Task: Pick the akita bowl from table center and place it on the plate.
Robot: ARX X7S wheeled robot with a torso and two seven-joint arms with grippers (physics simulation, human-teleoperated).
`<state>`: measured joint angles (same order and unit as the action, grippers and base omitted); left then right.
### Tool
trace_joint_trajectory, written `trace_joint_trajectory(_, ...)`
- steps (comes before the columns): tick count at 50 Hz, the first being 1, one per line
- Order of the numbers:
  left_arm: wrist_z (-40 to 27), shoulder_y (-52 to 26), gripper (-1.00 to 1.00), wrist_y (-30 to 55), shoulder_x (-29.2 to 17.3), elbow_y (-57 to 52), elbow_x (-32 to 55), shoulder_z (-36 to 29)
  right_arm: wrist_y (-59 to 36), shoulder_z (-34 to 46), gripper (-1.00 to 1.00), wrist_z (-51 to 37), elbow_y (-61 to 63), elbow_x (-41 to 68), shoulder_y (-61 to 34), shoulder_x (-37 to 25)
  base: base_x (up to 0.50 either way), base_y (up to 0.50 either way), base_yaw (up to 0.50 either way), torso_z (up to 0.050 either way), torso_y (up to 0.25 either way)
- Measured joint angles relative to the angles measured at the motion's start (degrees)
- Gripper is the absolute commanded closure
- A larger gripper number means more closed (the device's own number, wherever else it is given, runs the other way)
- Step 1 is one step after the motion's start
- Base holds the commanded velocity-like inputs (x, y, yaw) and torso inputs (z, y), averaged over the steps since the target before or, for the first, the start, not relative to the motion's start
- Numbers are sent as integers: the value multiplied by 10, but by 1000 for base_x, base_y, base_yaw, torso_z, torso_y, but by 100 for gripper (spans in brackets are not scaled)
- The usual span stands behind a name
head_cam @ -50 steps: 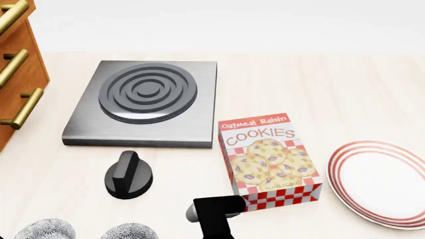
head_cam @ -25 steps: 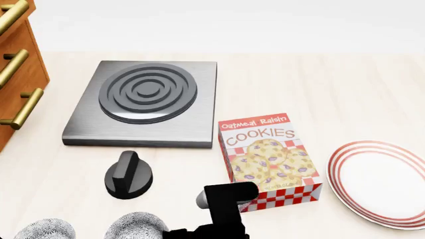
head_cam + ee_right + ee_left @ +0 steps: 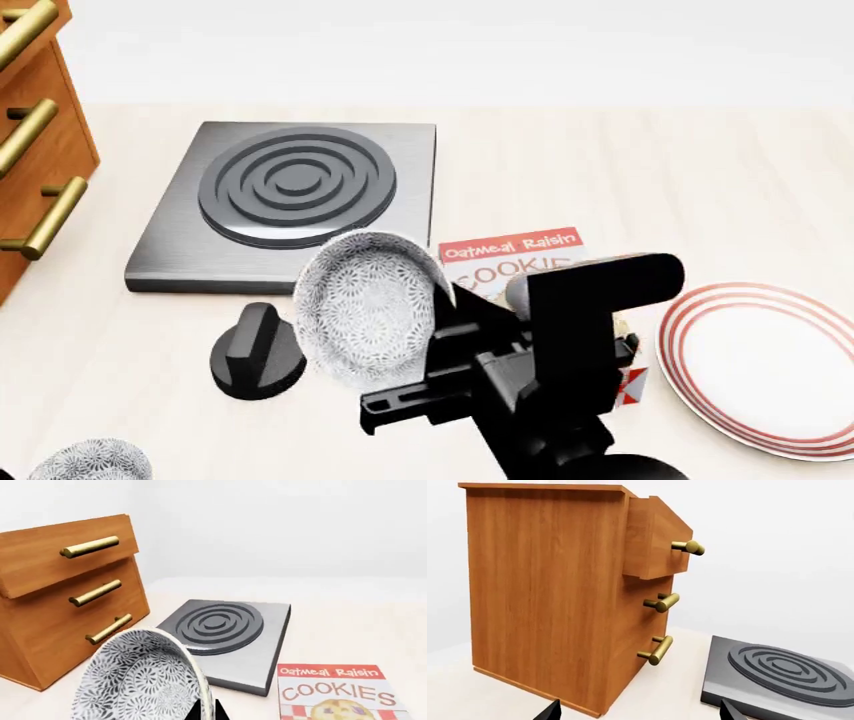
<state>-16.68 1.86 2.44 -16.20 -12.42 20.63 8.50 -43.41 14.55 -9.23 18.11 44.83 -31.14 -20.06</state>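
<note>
You are in the carry step: your right tool (image 3: 447, 345) is clamped on the rim of the bowl (image 3: 367, 308), which hangs tipped on its side above the tabletop (image 3: 694, 180), its mouth turned toward your 9 o'clock. In the head view it sits in the air between the burner (image 3: 296, 205) at 11 o'clock and the cookie box (image 3: 514, 250), which the arm partly hides. The right wrist view shows the speckled inside of the bowl (image 3: 137, 680) right against the tool, with the drawer chest (image 3: 67, 595) beyond it. The plate (image 3: 767, 365) lies flat at your 3 o'clock, well apart from the bowl, with the box standing between them. A second speckled bowl (image 3: 87, 460) rests at 7 o'clock and a black knob (image 3: 256, 352) just under the lifted one. The next move, as I judge it, calls for swinging the bowl toward 3 o'clock high enough to clear the box, levelling it so its base faces down, then lowering onto the middle of the plate before you let go. The risk is a tilted release that lets it roll. Your left tool shows only two dark tips in its wrist view; I cannot tell its state.
</note>
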Motion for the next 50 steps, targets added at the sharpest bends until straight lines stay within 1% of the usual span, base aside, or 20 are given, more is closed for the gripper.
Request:
trace_joint_trajectory(12, -3, 1, -100, 2, -2, -4, 2, -2, -7, -20, 100, -52, 69, -21, -21, -33, 0, 0, 0, 0, 1)
trace_joint_trajectory(25, -5, 2, -100, 1, -4, -5, 3, -4, -62, -64, 100, -131, 122, -16, -54, -66, 0, 0, 0, 0, 0)
trace_joint_trajectory(36, -4, 5, -100, -4, -4, -1, 4, -6, -109, -138, 100, -181, 146, 35, -65, -82, 0, 0, 0, 0, 0)
trace_joint_trajectory(50, -6, 5, -100, -6, -5, 2, 3, -11, -143, -242, 100, -216, 128, 116, -44, -86, 0, 0, 0, 0, 1)
